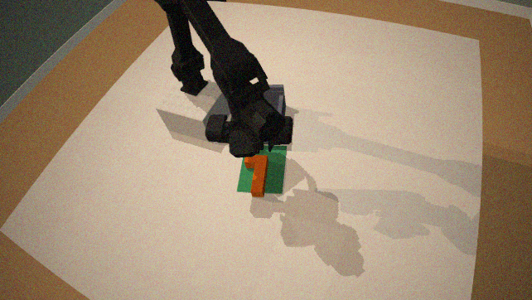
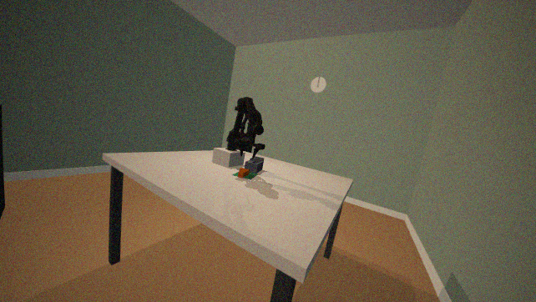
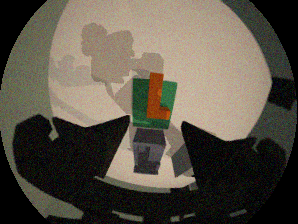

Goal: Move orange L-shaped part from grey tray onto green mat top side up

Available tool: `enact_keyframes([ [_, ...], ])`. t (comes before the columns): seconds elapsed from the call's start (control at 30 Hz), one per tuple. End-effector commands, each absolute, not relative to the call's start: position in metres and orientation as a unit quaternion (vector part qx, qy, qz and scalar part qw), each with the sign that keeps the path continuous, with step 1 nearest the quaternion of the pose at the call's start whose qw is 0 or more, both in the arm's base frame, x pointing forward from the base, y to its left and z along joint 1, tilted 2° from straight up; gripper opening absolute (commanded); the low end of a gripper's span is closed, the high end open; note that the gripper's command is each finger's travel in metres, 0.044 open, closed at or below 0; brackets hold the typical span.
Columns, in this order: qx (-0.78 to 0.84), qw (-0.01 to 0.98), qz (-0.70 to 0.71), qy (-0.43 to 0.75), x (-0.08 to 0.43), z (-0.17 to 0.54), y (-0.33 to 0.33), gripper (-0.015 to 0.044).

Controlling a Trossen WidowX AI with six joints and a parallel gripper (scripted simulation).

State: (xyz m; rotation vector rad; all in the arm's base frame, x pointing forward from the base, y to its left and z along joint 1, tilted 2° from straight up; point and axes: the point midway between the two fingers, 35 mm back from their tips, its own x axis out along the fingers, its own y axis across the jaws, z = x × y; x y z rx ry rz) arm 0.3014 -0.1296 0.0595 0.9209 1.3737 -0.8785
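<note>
The orange L-shaped part point(image 1: 259, 178) point(image 2: 243, 173) point(image 3: 155, 95) is out of the tray and over the green mat point(image 1: 277, 176) point(image 3: 169, 92). It looks flat, with its L-shaped end toward the tray. Its long end reaches slightly past the mat's far edge in the wrist view. Whether it rests fully on the mat is hard to tell. My gripper point(image 2: 247, 156) point(image 3: 156, 121) is open, with nothing between its fingers, above the tray side of the mat. The grey tray point(image 1: 277, 88) point(image 2: 255, 166) point(image 3: 149, 135) stands beside the mat; the arm partly covers it in the top view.
A pale block point(image 2: 227, 158) point(image 1: 186, 125) stands beside the tray, near the arm. The white table point(image 2: 200, 188) carries everything, and shadows of the arm fall across it beyond the mat.
</note>
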Motion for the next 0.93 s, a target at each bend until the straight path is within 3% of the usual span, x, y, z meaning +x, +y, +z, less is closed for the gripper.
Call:
enact_keyframes([
  [0.0, 0.398, 0.606, -0.373, 0.579, 0.3008, 0.1051, -0.1299, 0.0400],
  [0.9, 0.398, 0.606, -0.376, 0.577, 0.3024, 0.0997, -0.1310, 0.0400],
])
